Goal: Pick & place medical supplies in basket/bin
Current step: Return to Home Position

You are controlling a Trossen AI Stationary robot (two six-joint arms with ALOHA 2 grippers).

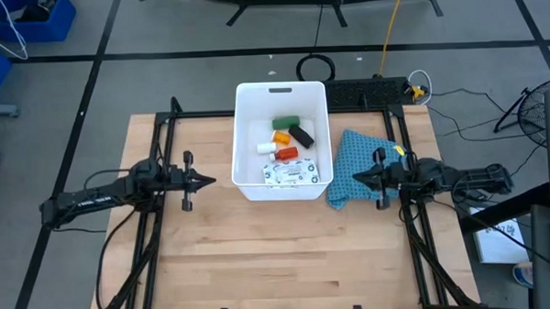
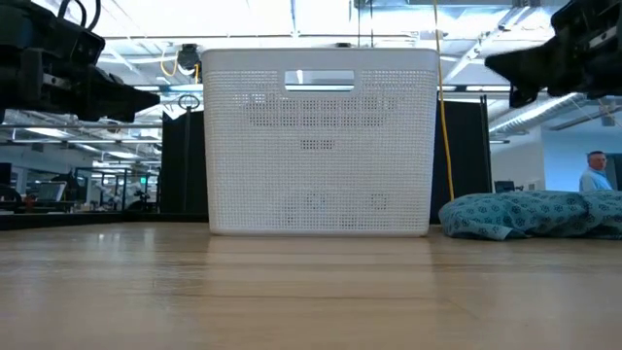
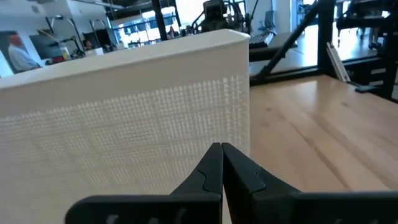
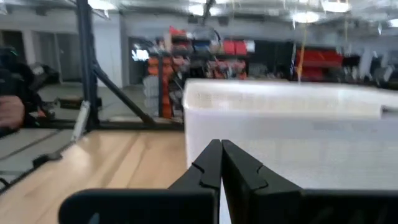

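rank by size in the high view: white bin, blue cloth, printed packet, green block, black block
1. white bin
2. blue cloth
3. printed packet
4. green block and black block look about alike

- One white plastic tub (image 1: 243,142).
- Six medical supplies inside it: one green block (image 1: 286,123), one black block (image 1: 301,136), one orange-and-white vial (image 1: 280,136), one small white bottle, one red white-capped bottle (image 1: 282,154), one flat white printed packet (image 1: 289,175).
- One blue patterned cloth (image 1: 353,165).
- Two dark robot arms with one gripper each: left gripper (image 1: 209,181), right gripper (image 1: 357,178).
- One person (image 2: 593,173) in the low view.
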